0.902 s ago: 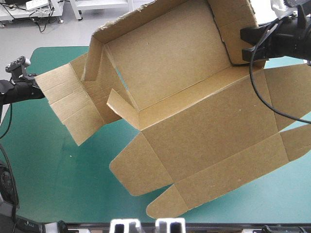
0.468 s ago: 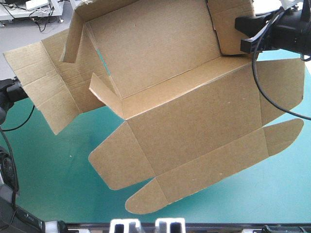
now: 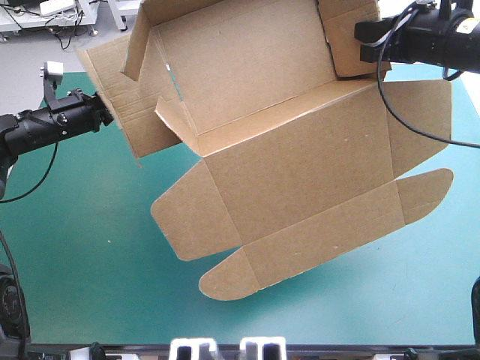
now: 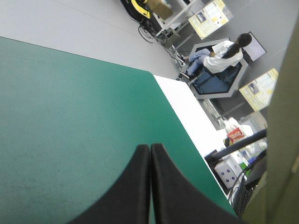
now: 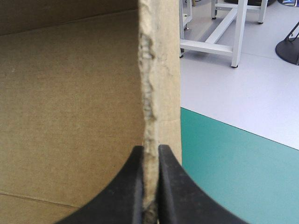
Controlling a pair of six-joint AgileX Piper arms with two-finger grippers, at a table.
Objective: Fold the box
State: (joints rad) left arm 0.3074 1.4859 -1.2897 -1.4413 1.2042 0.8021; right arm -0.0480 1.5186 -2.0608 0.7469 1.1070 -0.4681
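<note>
The brown box (image 3: pixel 300 172) hangs tilted above the teal-green table (image 3: pixel 75 255), a wide sheet with two walls raised at its far end and rounded flaps hanging toward the near edge. My right gripper (image 3: pixel 361 45) is shut on the far right wall. The right wrist view shows that wall's ragged board edge (image 5: pixel 148 93) pinched between the black fingers of the right gripper (image 5: pixel 150 149). My left gripper (image 3: pixel 106 112) sits at the edge of the box's left flap. In its own view the left gripper (image 4: pixel 150 145) is shut with nothing in it, and a blurred strip of the box (image 4: pixel 280 163) runs beside it.
Bare teal-green cover (image 4: pixel 70 116) lies under and ahead of the left gripper, as far as the table's far corner. More cover (image 5: pixel 233 163) shows beside the right gripper. Open table lies in front of the hanging flaps (image 3: pixel 225 277).
The box has swung about in the air, its left flap now folded in closer. The left arm, earlier out at the table's left edge, has come in to the flap's edge.
</note>
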